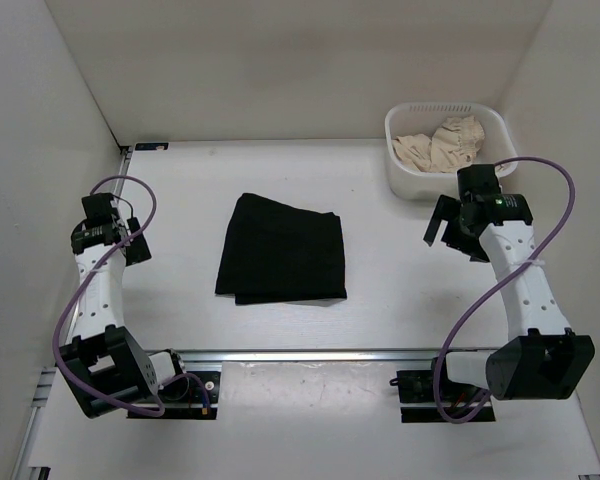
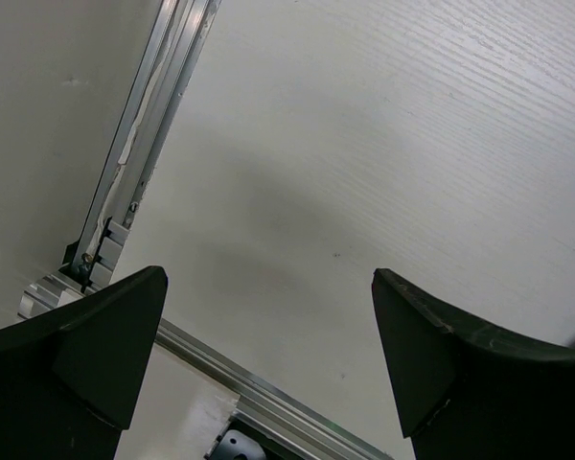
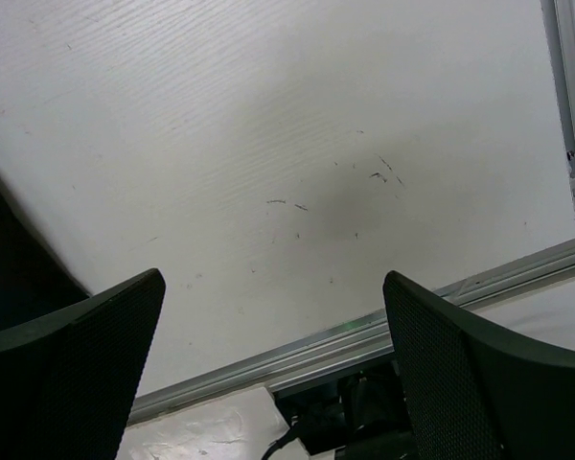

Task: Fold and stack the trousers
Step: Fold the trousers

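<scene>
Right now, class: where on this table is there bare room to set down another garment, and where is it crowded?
Free: between the trousers and the left claw; between the trousers and the right claw; the far strip behind the trousers. Crowded: the far right corner, where the basket stands beyond the right claw.

- One pair of black trousers [image 1: 282, 250], folded, in the middle of the frame.
- One white basket [image 1: 405, 183], in the upper right of the frame.
- One heap of light cloth [image 1: 438, 145] in that basket. I cannot tell how many pieces it is.
- Two robot arms: the left arm [image 1: 98, 285] and the right arm [image 1: 525, 285].
- Four fingers: two left fingers [image 2: 96, 345] and two right fingers [image 3: 86, 355].
- Two purple cables: the left cable [image 1: 59, 350] and the right cable [image 1: 570, 195].
- One white surface [image 1: 380, 320] under it all.
</scene>
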{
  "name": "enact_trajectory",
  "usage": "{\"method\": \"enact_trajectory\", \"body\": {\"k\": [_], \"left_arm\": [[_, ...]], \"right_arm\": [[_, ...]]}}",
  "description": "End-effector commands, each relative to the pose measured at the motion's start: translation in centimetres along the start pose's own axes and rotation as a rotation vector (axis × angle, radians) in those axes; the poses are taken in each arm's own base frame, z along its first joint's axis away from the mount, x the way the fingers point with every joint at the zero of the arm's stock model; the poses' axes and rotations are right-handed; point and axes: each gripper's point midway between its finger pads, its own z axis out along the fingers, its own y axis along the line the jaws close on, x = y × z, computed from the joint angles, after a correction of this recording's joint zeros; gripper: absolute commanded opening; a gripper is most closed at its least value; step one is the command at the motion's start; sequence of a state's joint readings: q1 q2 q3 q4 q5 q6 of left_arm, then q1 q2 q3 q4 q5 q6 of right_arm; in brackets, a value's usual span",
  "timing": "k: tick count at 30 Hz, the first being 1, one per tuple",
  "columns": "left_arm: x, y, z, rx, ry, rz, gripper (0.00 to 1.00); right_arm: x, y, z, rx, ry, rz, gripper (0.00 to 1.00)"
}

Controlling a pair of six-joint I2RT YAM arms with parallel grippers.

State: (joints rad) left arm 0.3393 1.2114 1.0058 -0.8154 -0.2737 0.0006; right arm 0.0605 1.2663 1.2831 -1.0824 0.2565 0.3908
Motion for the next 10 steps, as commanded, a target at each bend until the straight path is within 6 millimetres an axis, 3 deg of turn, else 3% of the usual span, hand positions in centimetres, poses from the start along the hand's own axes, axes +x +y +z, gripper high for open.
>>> {"method": "enact_trajectory", "body": {"k": [1, 10], "left_arm": [[-0.44, 0.48, -0.74, -0.011, -0.037, -0.015, 1.0], [-0.32, 0.55, -0.98, -0.011, -0.037, -0.015, 1.0]], "right_arm": [[0.09, -0.71, -0.53, 0.017, -0.024, -0.016, 0.99], [0.12, -0.48, -0.59, -0.016, -0.064, -0.015, 0.99]]}}
